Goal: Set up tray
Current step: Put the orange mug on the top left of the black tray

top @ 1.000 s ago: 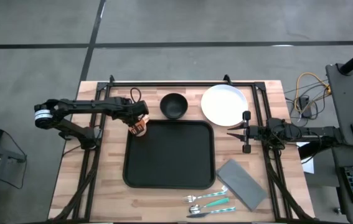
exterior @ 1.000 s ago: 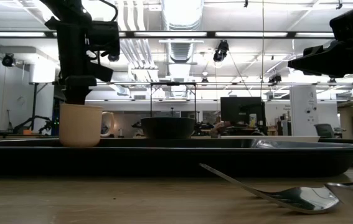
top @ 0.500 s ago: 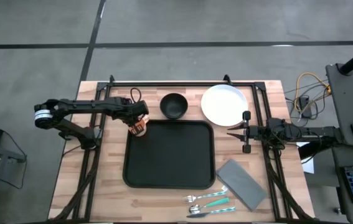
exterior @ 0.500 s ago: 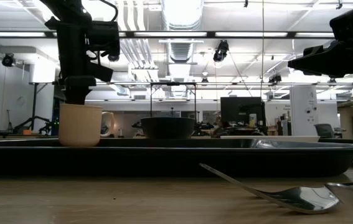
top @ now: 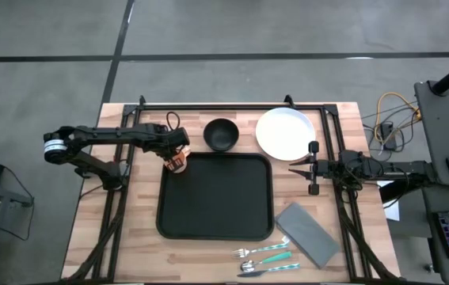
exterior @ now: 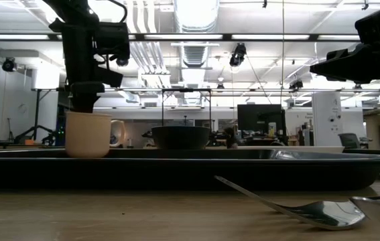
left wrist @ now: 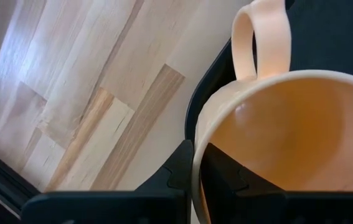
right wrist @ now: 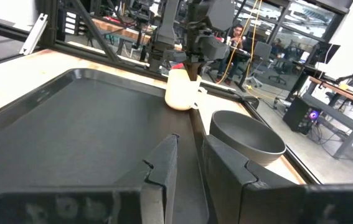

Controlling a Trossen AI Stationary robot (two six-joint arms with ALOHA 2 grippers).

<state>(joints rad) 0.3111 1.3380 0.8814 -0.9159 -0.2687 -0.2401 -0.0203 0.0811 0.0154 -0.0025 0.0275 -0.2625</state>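
Left tool (top: 178, 161) sits over the tray's 11 o'clock corner, clamped on the rim of a cream mug (top: 176, 165); the left wrist view shows one finger (left wrist: 177, 177) outside the mug wall (left wrist: 288, 143) and the other inside. In the low view the mug (exterior: 87, 134) hangs from that tool (exterior: 82, 100), its base level with the tray rim; contact with the tray cannot be told.

Tray (top: 215, 196): black, rectangular, lies at the centre of the wooden surface (top: 97, 229), nothing resting inside it in the high view.

Black bowl (top: 221, 134) stands at the tray's 12 o'clock, just beyond the rim. White plate (top: 285, 133) lies at its 1 o'clock, beside the bowl.

Right tool (top: 294, 168) hovers off the tray's 3 o'clock edge, pointing toward the tray; its fingers (right wrist: 164, 163) stand slightly parted, nothing between them.

Grey napkin (top: 307, 233) lies at the tray's 4 o'clock. Cutlery with teal handles (top: 265, 257) lies at 5 o'clock, near the surface's front edge.
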